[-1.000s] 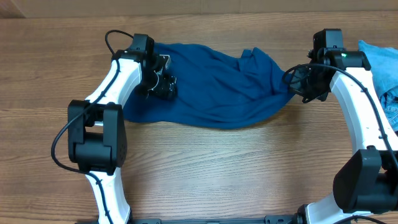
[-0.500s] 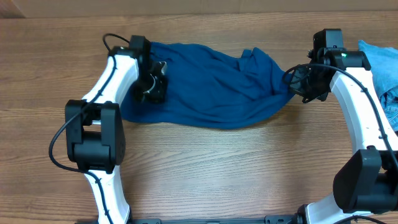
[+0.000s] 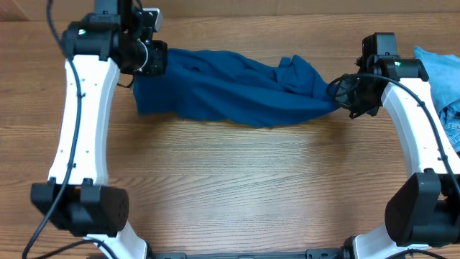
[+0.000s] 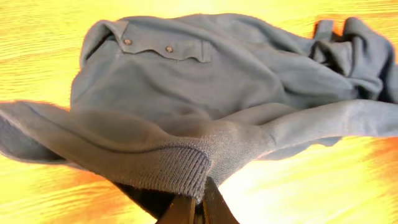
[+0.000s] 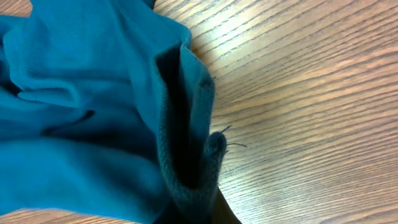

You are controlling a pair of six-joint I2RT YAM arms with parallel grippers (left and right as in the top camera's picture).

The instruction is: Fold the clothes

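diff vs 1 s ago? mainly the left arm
The left hand shut on the blue shirt at its ribbed hem and pulled that end toward the far left of the table, lifting it and drawing the fabric tauter. Unchanged: the right hand stays shut on the shirt's other end, and the light-blue garment at the right edge has not moved.
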